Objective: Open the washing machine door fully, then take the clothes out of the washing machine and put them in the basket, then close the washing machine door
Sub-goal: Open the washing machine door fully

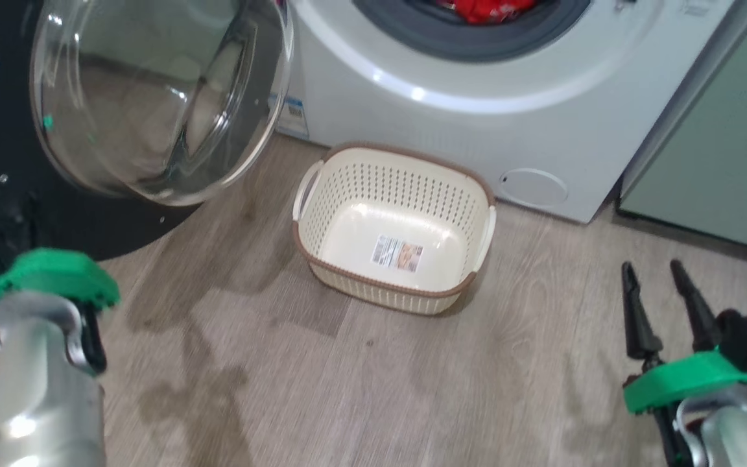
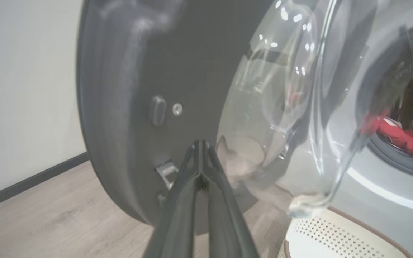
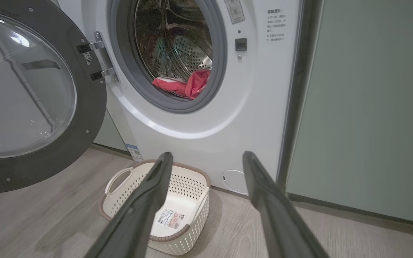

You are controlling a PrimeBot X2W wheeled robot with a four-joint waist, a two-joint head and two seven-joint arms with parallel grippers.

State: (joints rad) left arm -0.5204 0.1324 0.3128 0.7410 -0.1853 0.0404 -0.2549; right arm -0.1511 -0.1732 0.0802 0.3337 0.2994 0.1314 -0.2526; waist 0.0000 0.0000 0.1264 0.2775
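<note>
**Standing open: one door, one basket, two tools**

Counting first: one washing machine [image 1: 477,117], one door [image 1: 146,104], one basket [image 1: 399,185] and two tools. The clothes [image 3: 186,86] are a bunched red heap with a white strip, and how many garments are in it cannot be told.

The door is swung wide on its hinge at the 9 o'clock side of the drum mouth, with its glass bowl bulging into the room. The clothes lie at the 6 o'clock lip of the drum, on the grey seal. The basket sits on the wooden floor [image 1: 360,389] just in front of the machine, with one paper label [image 1: 397,253] on its bottom and nothing else in it. A pale green cabinet [image 1: 723,130] stands at the machine's 3 o'clock side.

The left tool [image 2: 201,145] is clenched, its two fingers pressed together with nothing between them. Its tips are close to the door's black inner rim at 12 o'clock, though contact cannot be told. From those tips, the clothes are at 3 o'clock and the basket's corner is at 4 o'clock.

The right tool [image 1: 651,267] is released, its fingers spread and empty, well above the floor. In the head view the basket lies at its 10 o'clock, well apart, and the clothes lie at 11 o'clock, farther off.
</note>
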